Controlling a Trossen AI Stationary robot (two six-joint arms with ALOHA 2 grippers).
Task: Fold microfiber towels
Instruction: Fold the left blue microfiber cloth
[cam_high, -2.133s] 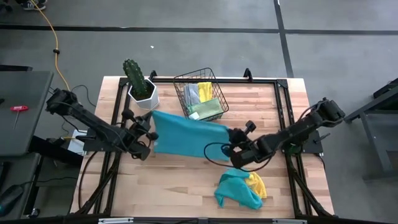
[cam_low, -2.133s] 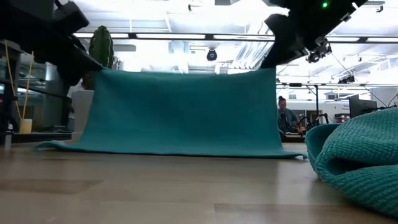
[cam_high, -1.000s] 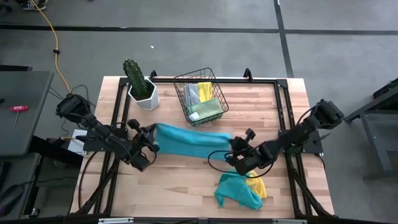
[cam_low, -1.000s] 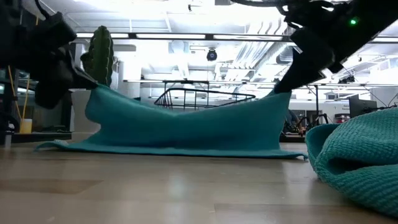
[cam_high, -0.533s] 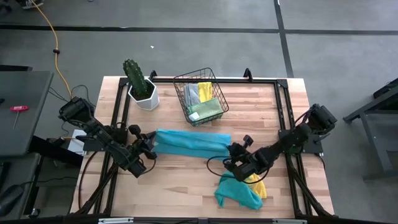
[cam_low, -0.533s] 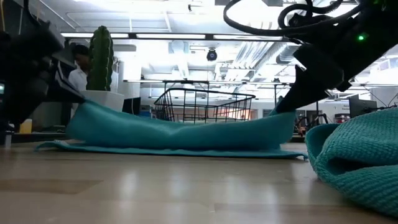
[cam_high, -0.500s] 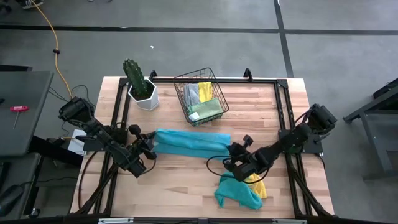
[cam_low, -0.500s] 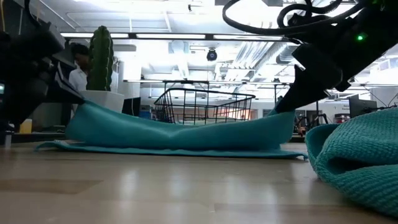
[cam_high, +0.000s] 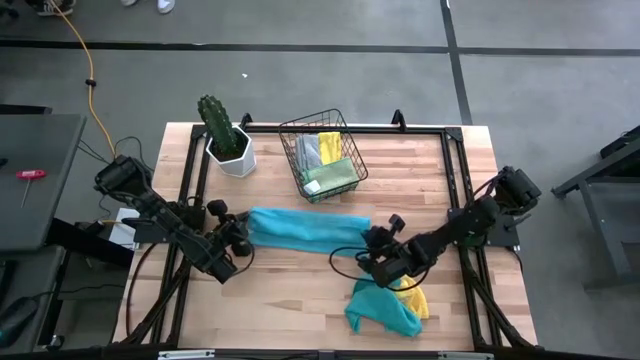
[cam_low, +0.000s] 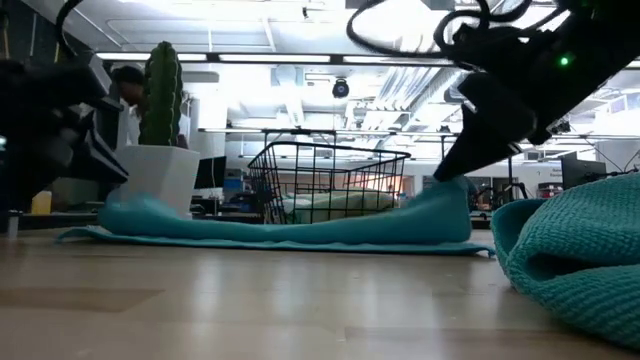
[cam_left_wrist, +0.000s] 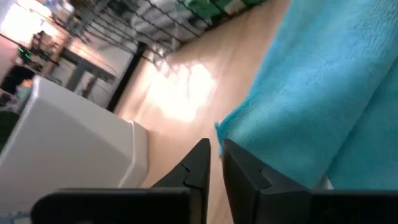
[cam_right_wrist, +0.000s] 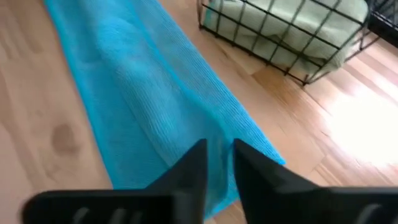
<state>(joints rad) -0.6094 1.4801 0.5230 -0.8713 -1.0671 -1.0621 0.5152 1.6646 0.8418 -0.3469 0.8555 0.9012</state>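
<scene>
A teal towel (cam_high: 305, 228) lies folded in two as a long band across the table's middle, its upper layer sagging onto the lower one (cam_low: 300, 232). My left gripper (cam_high: 240, 238) is at the towel's left end. Its fingers (cam_left_wrist: 214, 152) stand a narrow gap apart, with the towel's corner (cam_left_wrist: 225, 127) just ahead of them. My right gripper (cam_high: 372, 243) is at the towel's right end. Its fingers (cam_right_wrist: 219, 155) are slightly apart over the raised right corner (cam_low: 452, 195). My right gripper slants down from the table's right side onto the towel's right end (cam_right_wrist: 221, 134). That end stands raised up to the fingertips in the low view. The fingers show a gap with teal cloth in it, and I cannot tell whether they touch the cloth.
A black wire basket (cam_high: 300, 130) at the far middle holds yellow, grey and light green towels. A potted cactus (cam_high: 232, 150) stands far left. A crumpled teal towel (cam_high: 380, 305) and a yellow one (cam_high: 413, 297) lie near the front edge, just by my right gripper.
Both grippers have sunk toward the table and a little toward its near edge. The towel's upper edge came down with them. Its upper layer, which stood up like a tent, has sagged onto the lower layer, most at the left end; the right end stays raised.
</scene>
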